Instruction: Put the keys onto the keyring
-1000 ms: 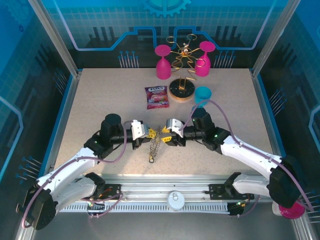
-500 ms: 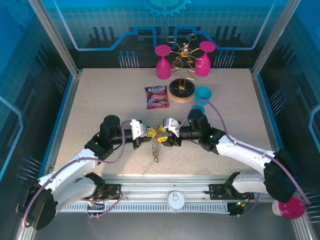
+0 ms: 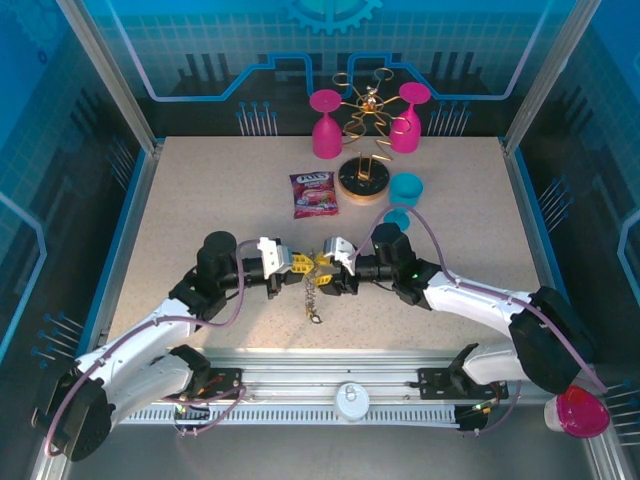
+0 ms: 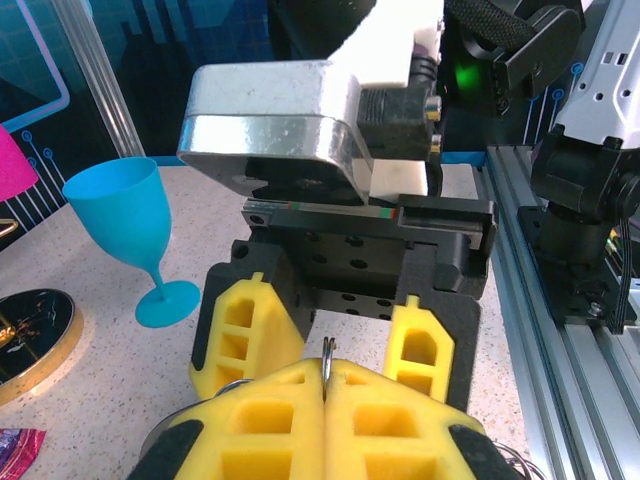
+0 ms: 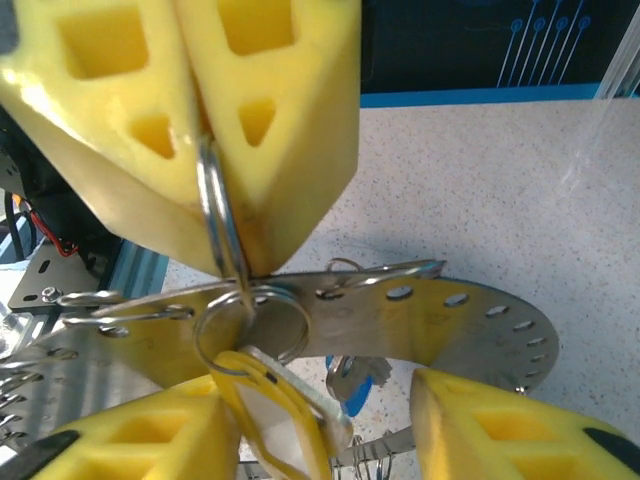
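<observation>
Keyring (image 5: 420,315): centre frame, over bench. Left gripper (image 3: 302,265) jaws pinching its wire loop (image 5: 215,200); right gripper (image 3: 323,267) jaws spread around yellow-tagged key (image 5: 270,390). Advice: steady loop, align key's ring, thread slowly.

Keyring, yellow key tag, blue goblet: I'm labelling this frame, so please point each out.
keyring (image 5: 420,325), right wrist view, flat plate below its holes.
yellow key tag (image 5: 280,405), right wrist view, white insert.
blue goblet (image 4: 112,205), left wrist view, bowl.

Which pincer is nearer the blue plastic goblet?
Right. The right pincer sits near-left of the blue plastic goblet; the left pincer, shut on a thin wire loop, is farther left.
</observation>
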`<action>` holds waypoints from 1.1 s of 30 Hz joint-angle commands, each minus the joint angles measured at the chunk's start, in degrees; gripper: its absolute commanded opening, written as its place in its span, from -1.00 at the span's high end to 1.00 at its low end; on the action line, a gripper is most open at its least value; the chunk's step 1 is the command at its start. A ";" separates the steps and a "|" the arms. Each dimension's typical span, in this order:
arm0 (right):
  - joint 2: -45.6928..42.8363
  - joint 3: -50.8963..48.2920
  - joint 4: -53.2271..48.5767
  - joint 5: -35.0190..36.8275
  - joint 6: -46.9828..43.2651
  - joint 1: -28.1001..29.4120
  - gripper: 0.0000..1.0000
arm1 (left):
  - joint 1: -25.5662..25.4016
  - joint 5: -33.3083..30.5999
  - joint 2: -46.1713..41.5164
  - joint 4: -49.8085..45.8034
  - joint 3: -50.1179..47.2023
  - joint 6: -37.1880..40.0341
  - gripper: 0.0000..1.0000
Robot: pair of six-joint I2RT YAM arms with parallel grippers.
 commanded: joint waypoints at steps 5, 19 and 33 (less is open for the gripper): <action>-1.83 -1.92 2.87 -1.45 1.18 0.06 0.46 | 0.42 0.63 -1.07 2.09 0.07 0.59 1.00; -6.94 3.05 -15.34 4.50 -5.18 -0.12 1.00 | 0.53 -4.32 -0.53 -8.35 2.98 6.75 1.00; -6.70 13.25 -28.93 15.48 -11.63 3.49 1.00 | -0.49 -7.31 2.85 -20.77 7.48 13.32 1.00</action>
